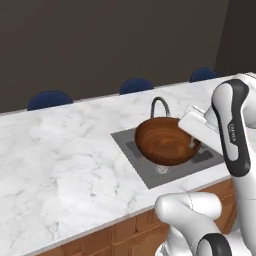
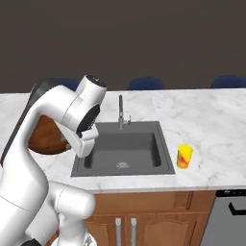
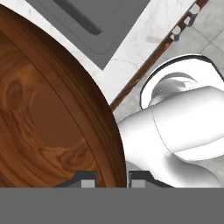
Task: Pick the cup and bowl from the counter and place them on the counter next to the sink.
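The dark reddish-brown bowl (image 1: 162, 141) hangs in the air, tilted, with my gripper (image 1: 193, 143) shut on its right rim. In the hand view the bowl (image 3: 48, 118) has its rim wedged between the two finger tips of the gripper (image 3: 113, 178). From the right base view the bowl (image 2: 44, 137) shows left of the sink (image 2: 126, 150), partly behind my arm. The small yellow cup (image 2: 184, 156) stands upright on the white marble counter (image 2: 211, 125) just right of the sink, apart from the gripper.
A slim grey faucet (image 2: 120, 113) rises behind the basin. Blue chair backs (image 1: 49, 99) line the counter's far edge. Wooden cabinets (image 2: 144, 216) sit below, with a grey appliance front (image 2: 230, 214) at the lower right. Broad marble (image 1: 60, 150) stretches left of the sink (image 1: 150, 172).
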